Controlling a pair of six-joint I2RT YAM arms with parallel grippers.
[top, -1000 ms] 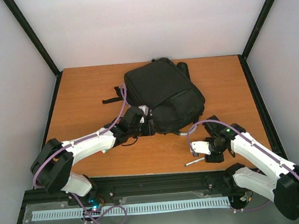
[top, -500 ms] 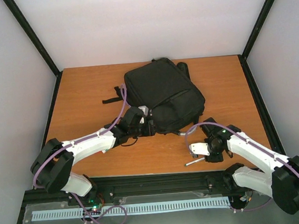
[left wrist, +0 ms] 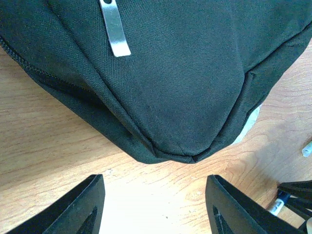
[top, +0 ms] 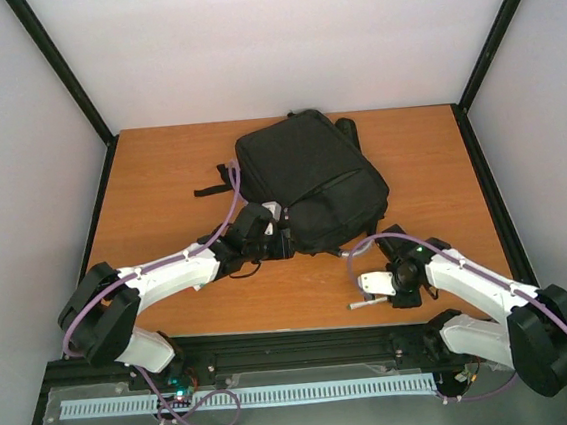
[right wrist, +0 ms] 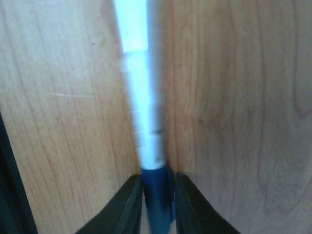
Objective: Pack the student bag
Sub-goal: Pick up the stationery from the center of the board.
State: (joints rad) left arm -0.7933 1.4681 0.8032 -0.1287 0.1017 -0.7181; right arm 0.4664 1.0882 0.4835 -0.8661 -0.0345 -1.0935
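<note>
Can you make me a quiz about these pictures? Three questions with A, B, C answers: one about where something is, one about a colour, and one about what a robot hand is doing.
1. Where is the pen?
A) on top of the bag
B) on the table, on the near side of the student bag
C) at the table's far left corner

2. What colour is the student bag?
A) red
B) yellow
C) black

3. How is the left end effector?
A) open, holding nothing
B) shut on the pen
C) shut on a strap

Answers:
1 B: the top view shows it lying on the wood, with the right end effector at its blue end.
2 C: its fabric looks black in both the top and left wrist views.
3 A: the left wrist view shows its fingers wide apart over bare wood.
</note>
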